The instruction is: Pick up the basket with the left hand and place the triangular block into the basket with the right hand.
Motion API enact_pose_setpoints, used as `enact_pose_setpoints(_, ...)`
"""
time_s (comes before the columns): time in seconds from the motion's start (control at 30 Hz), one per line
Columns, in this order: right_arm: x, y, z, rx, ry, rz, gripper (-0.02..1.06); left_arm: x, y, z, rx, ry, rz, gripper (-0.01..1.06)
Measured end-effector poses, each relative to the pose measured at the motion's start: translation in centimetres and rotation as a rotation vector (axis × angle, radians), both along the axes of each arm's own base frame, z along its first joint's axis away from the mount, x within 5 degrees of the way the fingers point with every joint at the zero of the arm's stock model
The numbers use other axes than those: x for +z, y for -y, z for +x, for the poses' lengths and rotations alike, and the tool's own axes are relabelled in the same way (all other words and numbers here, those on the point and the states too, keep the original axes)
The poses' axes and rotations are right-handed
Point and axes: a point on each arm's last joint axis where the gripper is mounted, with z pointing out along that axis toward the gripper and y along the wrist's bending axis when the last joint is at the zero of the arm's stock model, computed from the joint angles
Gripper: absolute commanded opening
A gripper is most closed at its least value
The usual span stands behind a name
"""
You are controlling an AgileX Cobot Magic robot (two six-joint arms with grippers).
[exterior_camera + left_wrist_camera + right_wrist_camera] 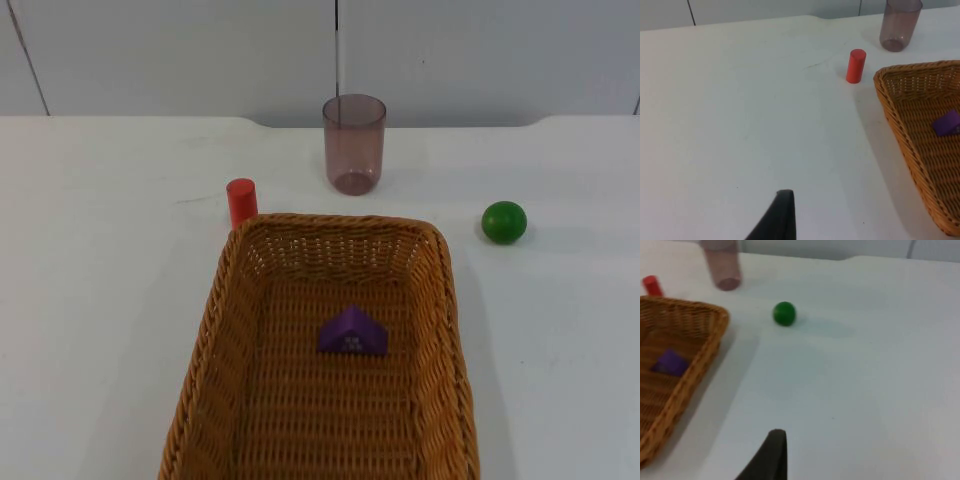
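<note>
**Resting in the basket: the purple block**

Sitting nearest on the white worktop (90, 300) is the woven tan wicker basket (225, 330), rectangular and set flat, with its long sides running away toward the wall. The purple triangular wooden block (352, 331) lies on the basket floor, about midway between the side walls, apex up. Neither arm touches the basket. The left tool (782, 217) hovers over bare worktop to the basket's left, the right tool (771, 455) over bare worktop to its right; whether either tool is released or clenched I cannot tell. Just beyond the basket's far left corner stands a small red upright cylinder (241, 203). A green ball (504, 222) lies off the far right corner, apart from the rim. Farthest back, near the grey partition wall (180, 55), stands a translucent mauve plastic cup (354, 144), upright.
</note>
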Motion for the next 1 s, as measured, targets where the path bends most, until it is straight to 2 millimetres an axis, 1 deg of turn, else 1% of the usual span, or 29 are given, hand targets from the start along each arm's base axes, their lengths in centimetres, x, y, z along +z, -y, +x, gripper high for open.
enact_pose_setpoints(0.2,0.00,-0.07,-0.05,-0.101,0.000,0.000,1.05,0.00,0.00,0.00,0.000,0.000,0.000,1.05)
enact_pose_setpoints(0.5,0.00,-0.07,-0.05,-0.103,0.000,0.000,1.05,0.00,0.00,0.00,0.002,0.000,0.000,1.05)
enact_pose_setpoints(0.83,0.00,-0.07,-0.05,-0.103,0.000,0.000,1.05,0.00,0.07,0.05,0.132,0.000,0.000,1.05)
enact_pose_setpoints(1.0,0.00,-0.07,-0.05,-0.103,0.000,0.000,1.05,0.00,0.12,0.09,0.230,0.000,0.000,1.05)
